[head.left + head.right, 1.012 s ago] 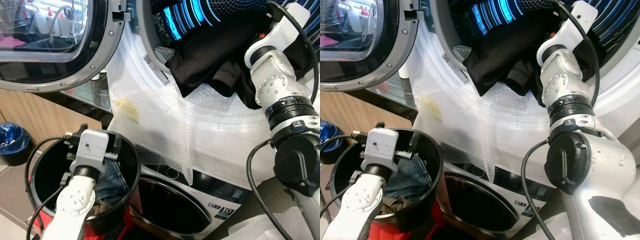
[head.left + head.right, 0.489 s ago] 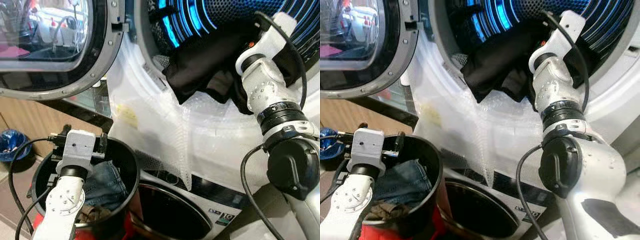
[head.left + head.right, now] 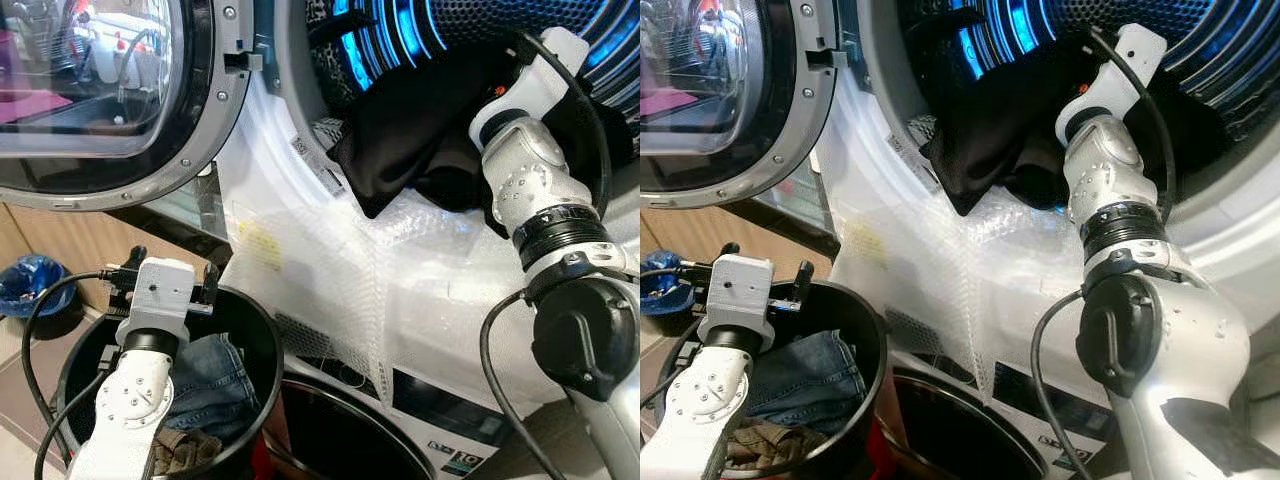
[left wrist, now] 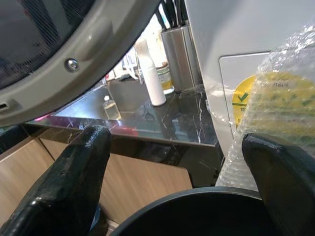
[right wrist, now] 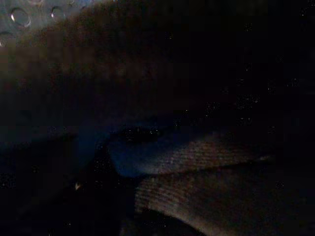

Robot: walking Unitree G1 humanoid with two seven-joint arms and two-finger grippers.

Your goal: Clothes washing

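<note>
The upper machine's drum (image 3: pixel 420 30) is lit blue, and a black garment (image 3: pixel 400 130) spills over its lip. My right arm (image 3: pixel 540 180) reaches into the drum, its gripper buried among the black clothes. The right wrist view is very dark and shows dark ribbed fabric (image 5: pixel 197 196) close up. My left gripper (image 4: pixel 177 147) is open and holds nothing. It hangs over the far rim of a black bucket (image 3: pixel 268 345). Blue jeans (image 3: pixel 205 385) and a brownish garment (image 3: pixel 185 450) lie in the bucket.
The round door (image 3: pixel 110 90) stands swung open at the upper left. Bubble wrap (image 3: pixel 400 290) covers the machine's front below the drum. A second machine's dark door (image 3: pixel 330 430) is below. A blue bin (image 3: pixel 30 280) sits on the floor at left, by a dark counter (image 4: pixel 162 118).
The head camera has shifted a little. My right arm has pushed deeper into the drum among the black clothes. My left gripper has drifted left toward the bucket's rim.
</note>
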